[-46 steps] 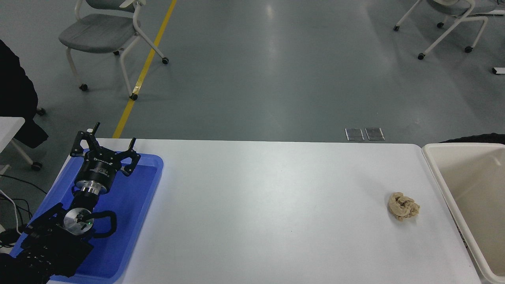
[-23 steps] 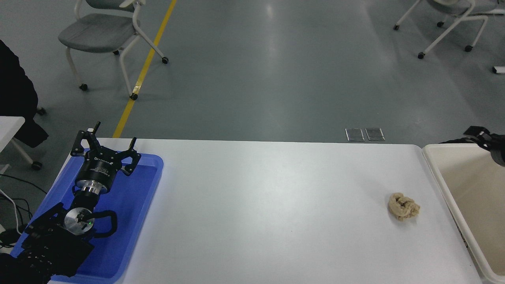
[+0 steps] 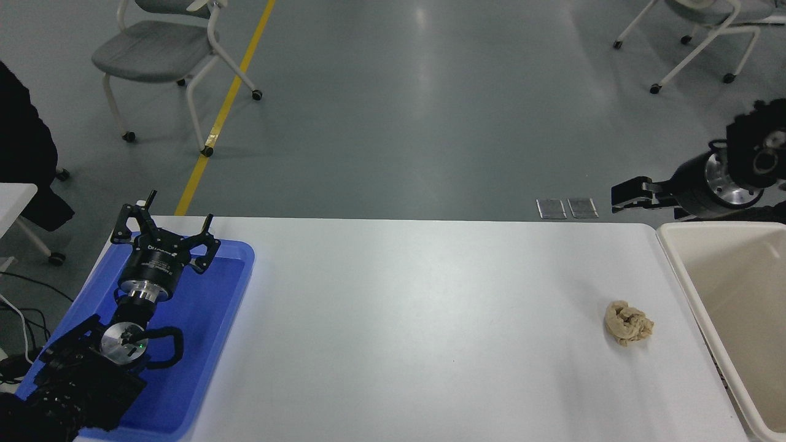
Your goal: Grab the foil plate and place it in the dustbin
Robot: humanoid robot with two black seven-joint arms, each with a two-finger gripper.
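My right arm has come up into view at the right edge — a second ago none of it showed behind the far rim of the dustbin (image 3: 731, 288), and half a second ago just a bit of black hardware at that rim's far right. Now the right gripper (image 3: 626, 195) hangs well above the bin's far left corner, its fingers pointing left over the floor beyond the table — I can't make out from here whether they're apart or together. The silver wrist flange (image 3: 724, 181) now shows too.
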